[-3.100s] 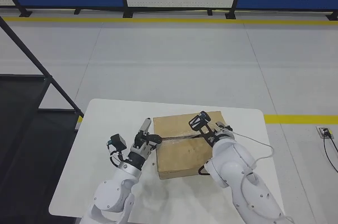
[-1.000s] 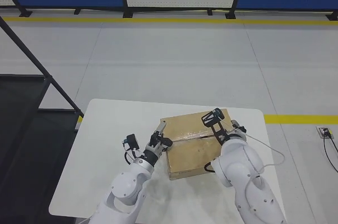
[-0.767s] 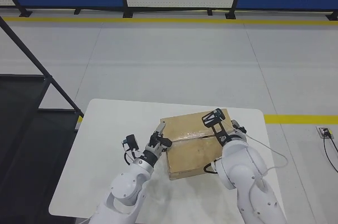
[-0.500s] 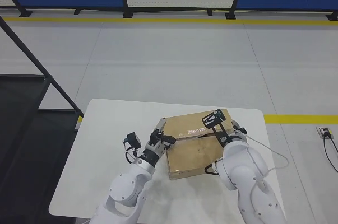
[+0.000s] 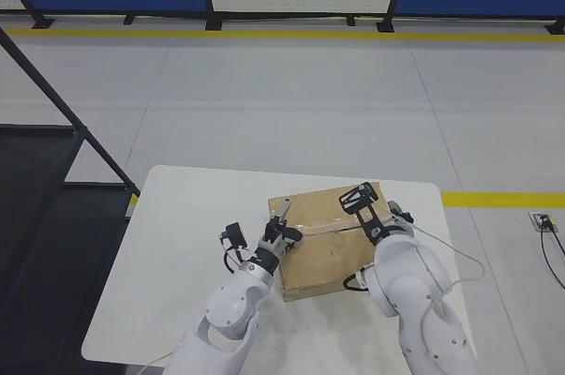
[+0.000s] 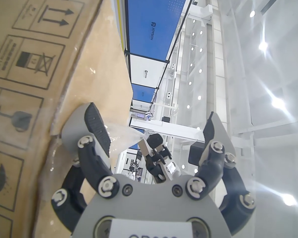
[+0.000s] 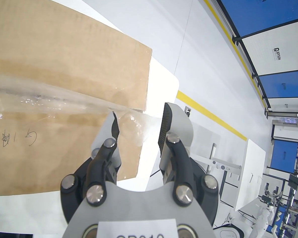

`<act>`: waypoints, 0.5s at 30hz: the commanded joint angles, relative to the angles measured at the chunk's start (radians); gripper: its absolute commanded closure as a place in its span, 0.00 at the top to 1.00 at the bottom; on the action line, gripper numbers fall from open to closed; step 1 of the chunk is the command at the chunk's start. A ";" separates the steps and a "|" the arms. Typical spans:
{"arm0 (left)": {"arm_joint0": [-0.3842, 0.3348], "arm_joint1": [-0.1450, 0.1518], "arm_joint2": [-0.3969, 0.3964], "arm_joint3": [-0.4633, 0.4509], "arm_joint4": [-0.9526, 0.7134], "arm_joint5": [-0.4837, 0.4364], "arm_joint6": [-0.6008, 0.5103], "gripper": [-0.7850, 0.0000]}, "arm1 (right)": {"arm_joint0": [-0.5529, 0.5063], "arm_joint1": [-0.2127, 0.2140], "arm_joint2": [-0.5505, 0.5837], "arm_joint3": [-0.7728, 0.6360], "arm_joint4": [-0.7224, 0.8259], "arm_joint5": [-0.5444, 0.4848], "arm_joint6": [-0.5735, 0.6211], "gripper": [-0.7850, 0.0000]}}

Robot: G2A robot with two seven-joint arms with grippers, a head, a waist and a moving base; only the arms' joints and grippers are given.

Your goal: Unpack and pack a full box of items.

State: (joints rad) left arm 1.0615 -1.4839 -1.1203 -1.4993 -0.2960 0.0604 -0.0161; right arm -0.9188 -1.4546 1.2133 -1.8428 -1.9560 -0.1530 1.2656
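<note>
Cardboard box (image 5: 324, 251) sits closed on the right half of the white surface (image 5: 179, 262), turned slightly askew, its far right corner close to the surface's far edge. A strip of clear tape (image 5: 315, 227) runs along the seam between the top flaps, wrinkled and glossy from end to end. The left fingers (image 5: 280, 230) are at the left end of that seam, at the box's upper edge; seen from the left wrist, these fingers (image 6: 96, 125) are spread wide apart, and one dark pad rests against a loose, crumpled end of the tape where it folds over the corner of the box (image 6: 39, 75), beside the printed handling symbols on its side. The right fingers (image 5: 362, 199) are at the opposite end of the seam. From the right wrist, these fingers (image 7: 165, 125) are parted too, and the free end of the tape (image 7: 136, 127) hangs past the edge of the box (image 7: 64, 63) in the gap between them, with neither finger pressed shut on it. A small handwritten mark shows on the near flap.
</note>
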 commanded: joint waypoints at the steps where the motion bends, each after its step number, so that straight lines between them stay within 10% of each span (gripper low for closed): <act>1: 0.002 0.000 -0.005 0.005 0.001 0.002 0.000 1.00 | 0.002 -0.001 0.006 0.001 -0.006 0.002 0.002 0.47; 13: 0.006 -0.005 -0.012 0.007 0.002 0.010 -0.002 1.00 | 0.014 -0.009 0.050 0.007 -0.006 0.030 0.009 0.51; 15: 0.009 -0.006 -0.012 -0.006 -0.007 0.010 -0.005 1.00 | 0.016 -0.012 0.061 0.004 0.049 0.030 0.003 0.84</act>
State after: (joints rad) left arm 1.0694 -1.4895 -1.1324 -1.4984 -0.2984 0.0706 -0.0191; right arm -0.9044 -1.4651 1.2693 -1.8378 -1.9409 -0.1214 1.2717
